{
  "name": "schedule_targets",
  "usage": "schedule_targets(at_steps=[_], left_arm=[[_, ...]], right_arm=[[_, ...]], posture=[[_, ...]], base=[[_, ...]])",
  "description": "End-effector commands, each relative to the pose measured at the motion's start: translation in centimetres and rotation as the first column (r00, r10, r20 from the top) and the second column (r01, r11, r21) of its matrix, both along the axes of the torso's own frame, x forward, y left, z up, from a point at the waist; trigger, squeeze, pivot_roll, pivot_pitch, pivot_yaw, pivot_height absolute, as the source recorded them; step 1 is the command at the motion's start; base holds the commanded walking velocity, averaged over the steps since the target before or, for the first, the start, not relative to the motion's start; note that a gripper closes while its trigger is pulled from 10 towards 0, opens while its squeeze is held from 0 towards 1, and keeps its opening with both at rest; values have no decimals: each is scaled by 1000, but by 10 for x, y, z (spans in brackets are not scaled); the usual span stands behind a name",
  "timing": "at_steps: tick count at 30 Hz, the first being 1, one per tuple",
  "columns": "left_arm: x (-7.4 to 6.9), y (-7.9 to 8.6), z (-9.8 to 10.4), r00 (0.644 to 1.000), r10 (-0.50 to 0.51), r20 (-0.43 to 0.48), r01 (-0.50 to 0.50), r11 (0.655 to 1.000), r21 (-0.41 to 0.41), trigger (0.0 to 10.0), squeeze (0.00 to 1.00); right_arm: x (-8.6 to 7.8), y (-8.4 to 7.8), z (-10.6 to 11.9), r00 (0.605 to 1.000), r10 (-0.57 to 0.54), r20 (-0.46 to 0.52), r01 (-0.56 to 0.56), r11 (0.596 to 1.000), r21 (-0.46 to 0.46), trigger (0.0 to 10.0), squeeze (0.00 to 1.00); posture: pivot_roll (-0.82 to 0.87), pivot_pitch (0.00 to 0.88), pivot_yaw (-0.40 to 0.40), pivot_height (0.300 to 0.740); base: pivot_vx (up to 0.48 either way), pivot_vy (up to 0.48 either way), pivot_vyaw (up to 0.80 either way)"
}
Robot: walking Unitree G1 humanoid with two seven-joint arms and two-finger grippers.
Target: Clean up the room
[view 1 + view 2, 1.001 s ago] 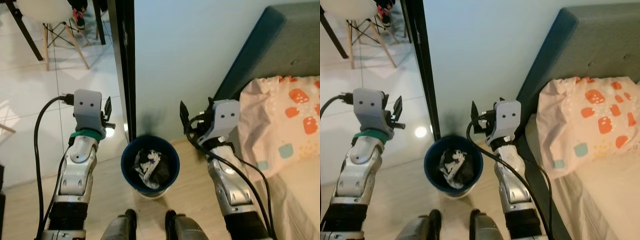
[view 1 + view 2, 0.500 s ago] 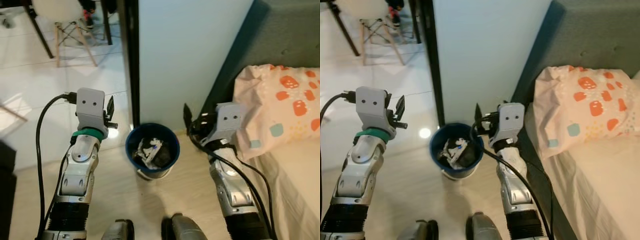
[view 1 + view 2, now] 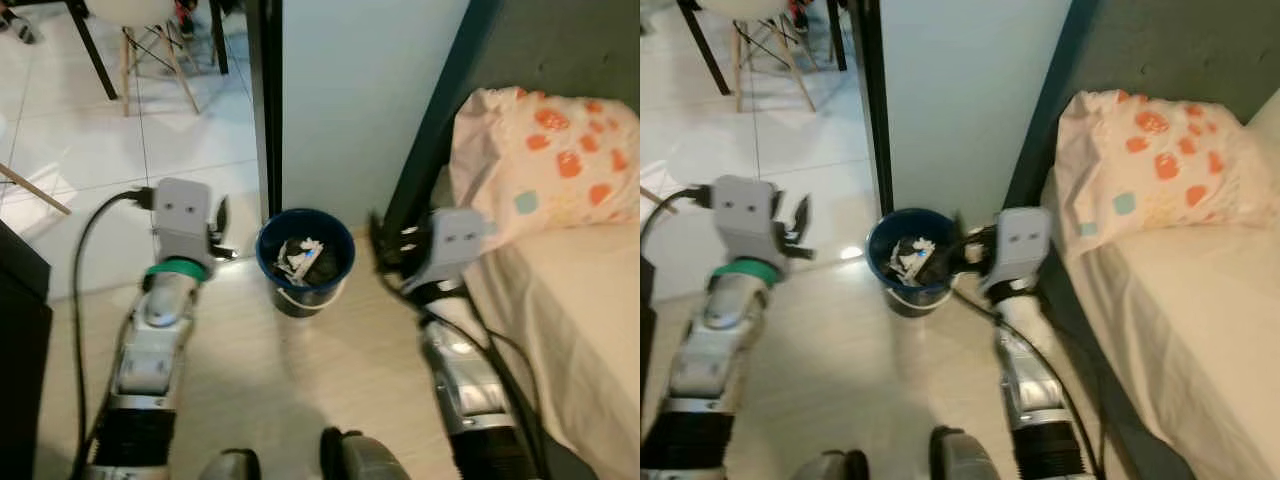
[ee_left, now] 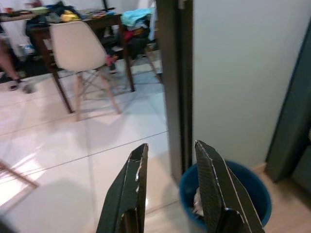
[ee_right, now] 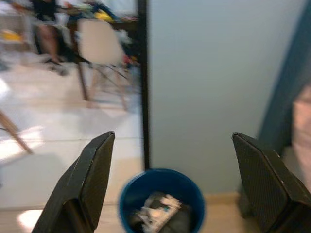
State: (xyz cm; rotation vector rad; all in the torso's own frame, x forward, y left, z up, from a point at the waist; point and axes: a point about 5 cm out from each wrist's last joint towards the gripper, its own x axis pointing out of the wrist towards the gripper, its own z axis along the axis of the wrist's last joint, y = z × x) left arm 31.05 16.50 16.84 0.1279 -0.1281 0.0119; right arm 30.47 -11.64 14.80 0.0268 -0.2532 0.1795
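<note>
A dark blue bin point(image 3: 305, 262) stands on the wooden floor against the pale wall, holding crumpled white and dark trash. My left gripper point(image 3: 218, 215) hovers left of the bin and well above it; in the left wrist view its fingers point(image 4: 138, 184) stand a narrow gap apart with nothing between them, and the bin's rim point(image 4: 252, 187) lies just past them. To the bin's right is my right gripper point(image 3: 385, 240), held wide open and empty, and the right wrist view looks between its fingers point(image 5: 87, 184) at the bin point(image 5: 160, 194).
A bed point(image 3: 590, 300) with a peach patterned pillow point(image 3: 530, 150) and dark green headboard point(image 3: 560, 50) fills the right. A dark door frame point(image 3: 265, 100) rises behind the bin. A white chair point(image 3: 150, 30) stands on the tiles beyond. Dark furniture point(image 3: 20, 330) is at the left.
The whole view has shifted: the bin now looks smaller and farther off, and more of the bed shows. Both arms keep the same pose on either side of the bin.
</note>
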Motion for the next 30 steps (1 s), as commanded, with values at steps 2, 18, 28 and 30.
schedule_targets(at_steps=[2, 18, 28, 30], left_arm=[[-1, -5, -6, 999, -32, -34, 32, 999, -25, 10000, 0], [-2, -7, -8, 997, -53, -54, 51, 998, -42, 10000, 0], [-1, -7, -8, 997, -55, -59, 52, 998, -44, 10000, 0], [-1, -7, -8, 997, -55, -60, 53, 998, -46, 10000, 0]], right_arm=[[-1, -7, -7, 999, -18, -29, 18, 1000, 1, 10000, 0], [-1, -7, -7, 999, -15, -33, 15, 1000, 1, 10000, 0], [-1, -7, -8, 999, -14, -34, 14, 1000, 3, 10000, 0], [-1, -7, -8, 999, -14, -35, 14, 1000, 5, 10000, 0]], posture=[[-80, 51, 22, 734], [-83, 51, 20, 734], [-83, 55, 22, 734], [-85, 55, 23, 734]], base=[[0, 0, -788], [0, 0, -788], [0, 0, -788], [0, 0, -788]])
